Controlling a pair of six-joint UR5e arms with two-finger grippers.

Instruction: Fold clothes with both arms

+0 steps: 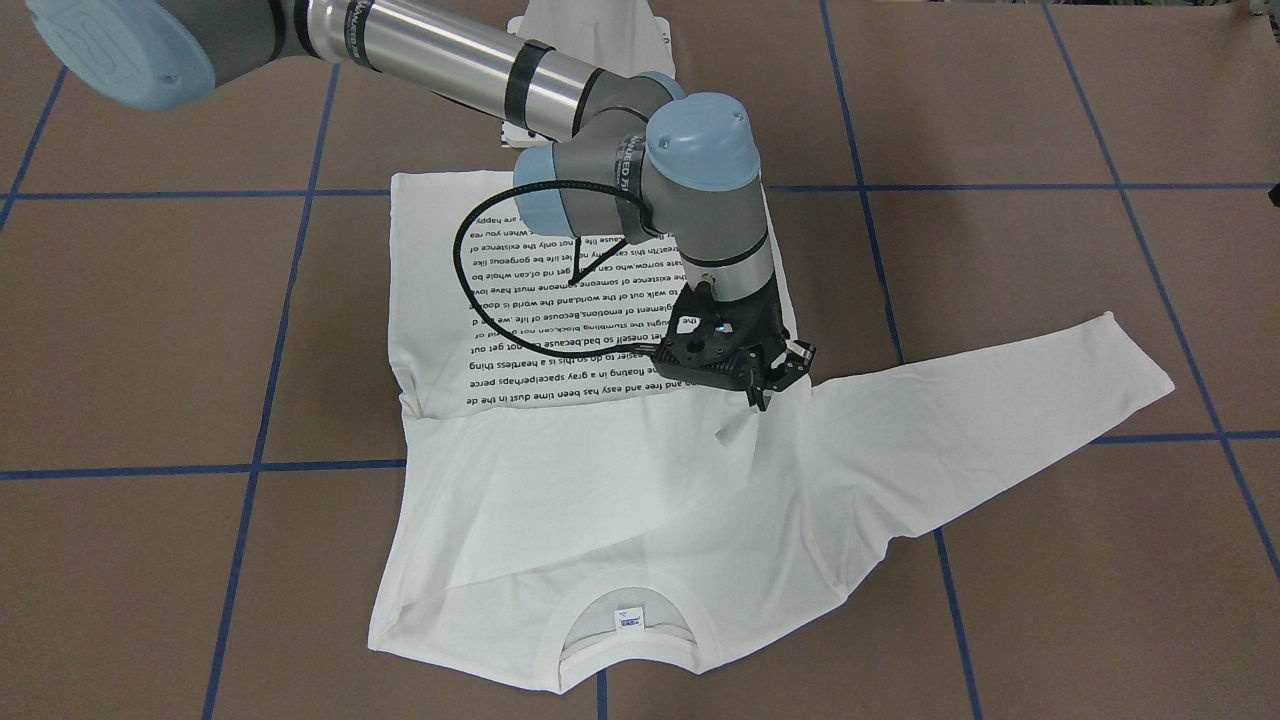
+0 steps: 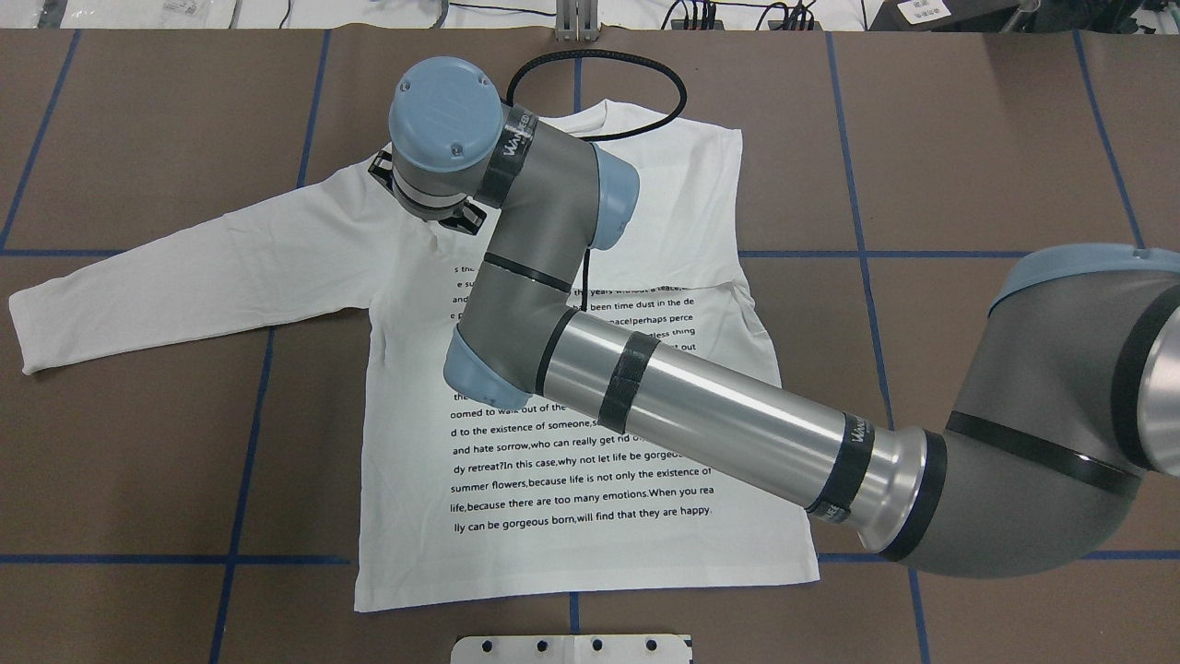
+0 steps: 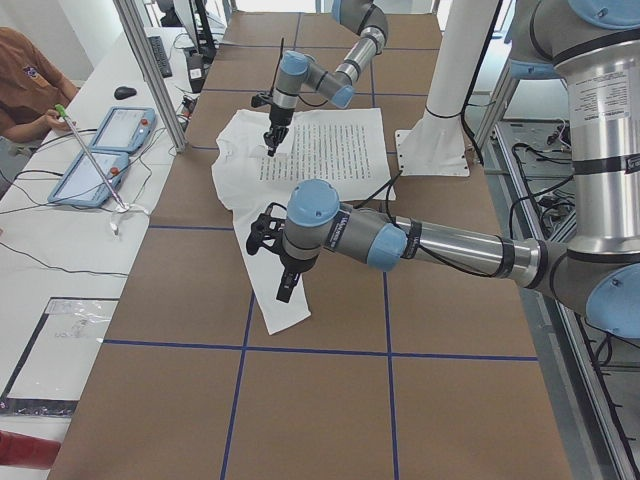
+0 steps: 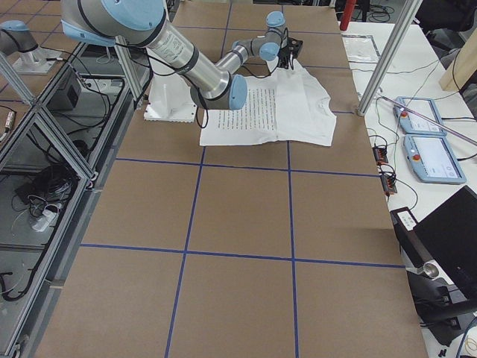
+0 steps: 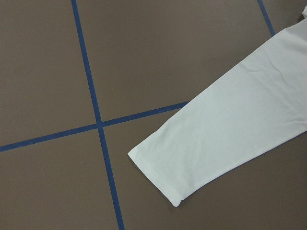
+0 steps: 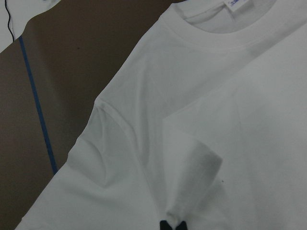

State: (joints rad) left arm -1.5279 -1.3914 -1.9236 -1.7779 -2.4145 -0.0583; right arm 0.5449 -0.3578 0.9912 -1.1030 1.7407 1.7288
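The white long-sleeved T-shirt (image 1: pixel 600 520) lies flat on the brown table, text side up, neck label (image 1: pixel 628 620) at the far end from the robot. One sleeve (image 2: pixel 184 277) stretches out to the robot's left. The other sleeve is folded across the chest. My right arm reaches over the shirt, and the right gripper (image 1: pixel 772 392) is shut on a pinch of that sleeve's cuff (image 6: pixel 196 167), fingertips together in the right wrist view (image 6: pixel 171 225). My left gripper (image 3: pixel 287 288) hangs above the outstretched sleeve's cuff (image 5: pixel 158 177); it is open.
Blue tape lines (image 2: pixel 240 406) grid the table. The white pedestal base (image 2: pixel 572 648) stands just behind the shirt's hem. Aluminium posts (image 3: pixel 150 70) and a side desk with tablets (image 3: pixel 100 150) and a seated person (image 3: pixel 25 80) border the far edge.
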